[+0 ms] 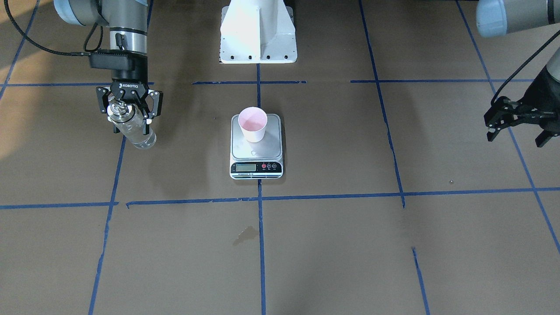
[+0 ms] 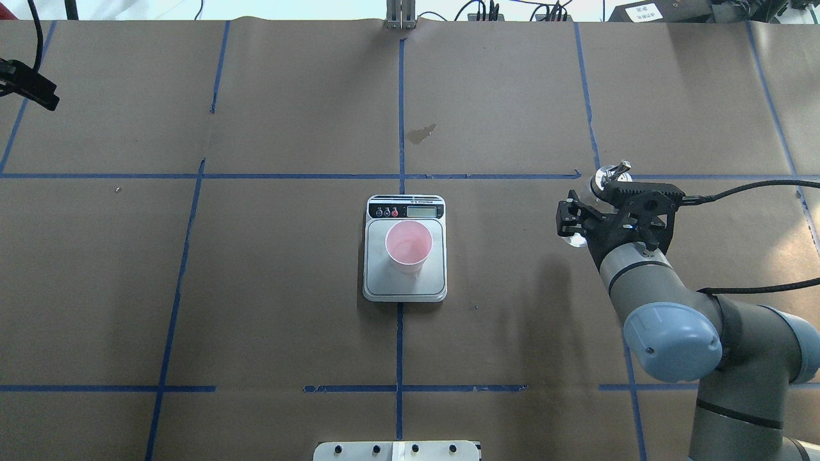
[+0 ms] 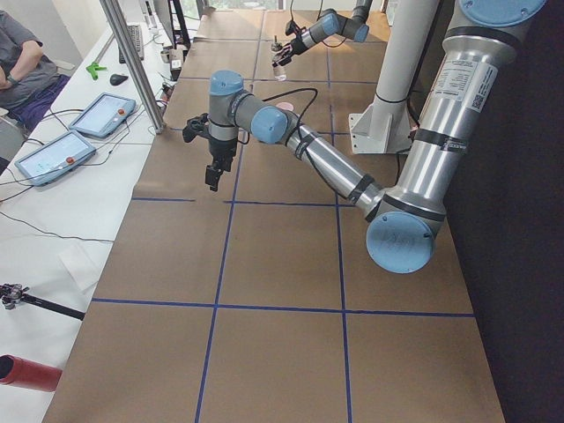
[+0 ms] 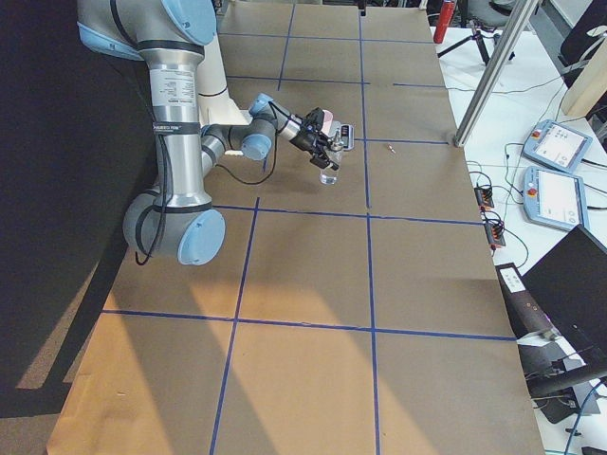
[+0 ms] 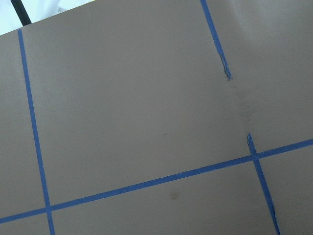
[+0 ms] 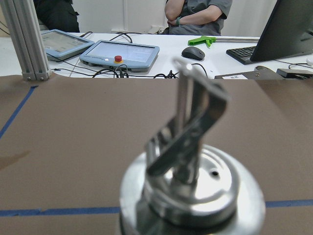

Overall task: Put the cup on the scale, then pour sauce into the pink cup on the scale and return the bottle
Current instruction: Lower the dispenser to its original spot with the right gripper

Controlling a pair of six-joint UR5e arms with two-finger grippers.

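Note:
The pale pink cup (image 1: 252,124) stands upright on the steel plate of the scale (image 1: 267,149) at the table's middle; it also shows in the overhead view (image 2: 409,245) on the scale (image 2: 410,286). My right gripper (image 1: 130,118) is shut on the clear bottle (image 1: 138,133), held upright low over the table, well to the robot's right of the scale. Its silver spout cap (image 2: 610,174) pokes out past the gripper (image 2: 605,211) and fills the right wrist view (image 6: 190,181). My left gripper (image 1: 518,136) is open and empty, far out on the robot's left.
A small drop (image 1: 253,153) lies on the scale plate. A dark stain (image 1: 246,235) marks the paper beyond the scale. The white robot pedestal (image 1: 258,35) stands behind the scale. Tablets (image 6: 120,53) and seated people are past the table's far edge.

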